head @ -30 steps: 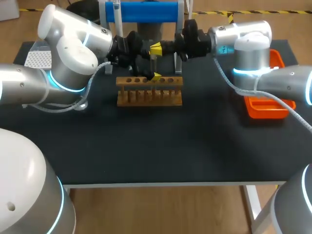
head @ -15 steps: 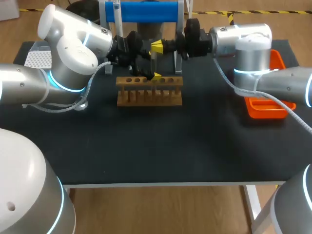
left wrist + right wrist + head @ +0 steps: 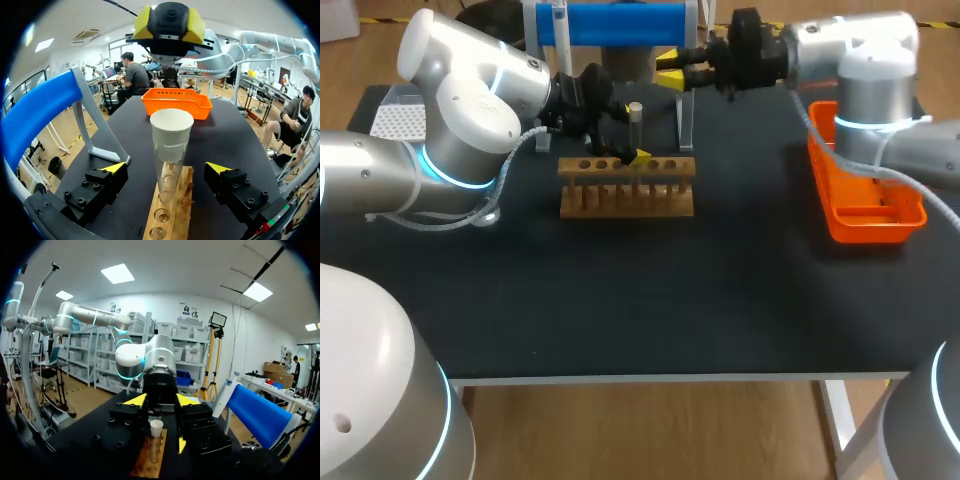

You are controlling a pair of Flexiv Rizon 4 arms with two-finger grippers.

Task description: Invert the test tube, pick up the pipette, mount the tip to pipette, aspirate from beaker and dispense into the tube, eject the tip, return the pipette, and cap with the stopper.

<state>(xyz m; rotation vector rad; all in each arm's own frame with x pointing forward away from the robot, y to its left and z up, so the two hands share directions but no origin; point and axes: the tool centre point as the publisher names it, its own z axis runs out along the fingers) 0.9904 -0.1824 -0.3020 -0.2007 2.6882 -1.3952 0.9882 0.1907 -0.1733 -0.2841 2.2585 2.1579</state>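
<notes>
Item: test tube (image 3: 170, 160). Upright in a hole of the wooden rack (image 3: 182, 200), near the middle of the row. White stopper (image 3: 171, 125) seated in its mouth. Contents not discernible.

Left gripper (image 3: 166, 167): low over the rack, jaws wide open, one finger to each side of the tube and clear of it on both sides. Nothing held.

Right gripper (image 3: 671, 68): well apart from the tube, up beside the blue stand (image 3: 610, 22). Jaws spread, empty.

Stage, as judged: capping apparently done, only clearing away left.

Hazards, as judged:
- Skewed or sideways exit by the left gripper. Likely to clip the tube with a finger, tilting it in its hole or dragging the rack across the table.
- Seating depth of the stopper unreadable from here. If only resting on the rim, liable to come off at a light knock.
- Closing the left jaws on the tube without need. Risks lifting it, or pulling it askew in the rack.
</notes>
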